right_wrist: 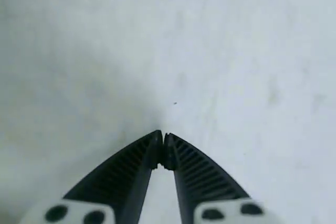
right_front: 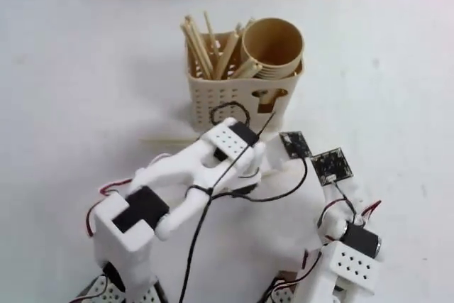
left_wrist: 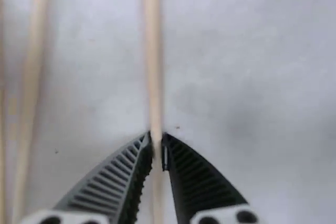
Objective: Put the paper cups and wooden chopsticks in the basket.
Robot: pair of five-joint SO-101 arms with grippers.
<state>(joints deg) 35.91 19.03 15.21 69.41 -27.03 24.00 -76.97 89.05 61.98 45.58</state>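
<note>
The cream perforated basket (right_front: 237,101) stands at the table's middle back, holding several wooden chopsticks (right_front: 206,47) and stacked paper cups (right_front: 273,47). My left arm (right_front: 227,148) stretches up to just in front of the basket. In the left wrist view my left gripper (left_wrist: 157,142) is shut on a wooden chopstick (left_wrist: 152,66) that lies against the white table. A second chopstick (left_wrist: 30,87) lies beside it, apart from the fingers. One chopstick end (right_front: 167,140) sticks out left of the wrist. My right gripper (right_wrist: 161,141) is shut on nothing, low over bare table.
The right arm (right_front: 351,250) sits at the front right, with two small camera boards (right_front: 331,166) between it and the basket. Black cables (right_front: 213,196) run over the left arm. The white table (right_front: 71,90) stretches to the left and right of the basket.
</note>
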